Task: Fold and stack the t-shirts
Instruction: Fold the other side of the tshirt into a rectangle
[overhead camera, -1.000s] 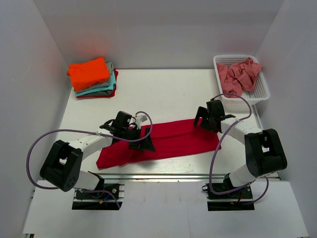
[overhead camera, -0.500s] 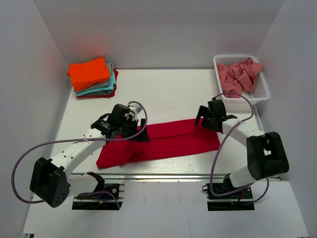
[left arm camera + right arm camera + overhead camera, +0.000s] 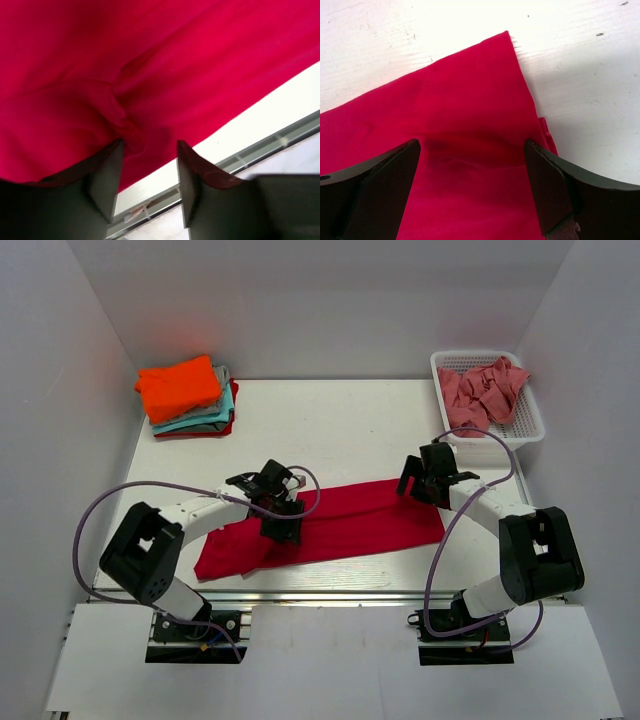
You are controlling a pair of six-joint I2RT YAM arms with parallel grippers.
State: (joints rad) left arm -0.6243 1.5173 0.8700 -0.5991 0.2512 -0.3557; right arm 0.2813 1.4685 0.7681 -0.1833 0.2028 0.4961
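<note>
The deep crimson red cloth t-shirt [image 3: 345, 520] lies flat as a long folded band across the near part of the white table [image 3: 340, 430], running from left to right with its near left end close to the table's edge.

The left gripper [image 3: 283, 530] is down on the shirt's left part. In the left wrist view its jaws stand part-way apart, unclamped, with a small pucker of red cloth [image 3: 125, 132] rising between their tips and a clear gap between the fingers [image 3: 105, 185].

The right gripper [image 3: 425, 480] sits over the shirt's far right corner [image 3: 507, 37], its jaws spread wide and grasping nothing.

At the far left corner a stack of folded shirts [image 3: 190, 405] rests on the table: bright orange [image 3: 180, 387] on top, with teal, grey and red edges below.

At the far right, a white plastic mesh basket [image 3: 532, 430] holds crumpled dusty salmon-pink shirts [image 3: 485, 390].

The tabletop is painted white and scuffed [image 3: 600, 35]. Plain white walls [image 3: 320, 300] close it in on three sides, and a metal rail [image 3: 350, 592] runs along the near edge.
</note>
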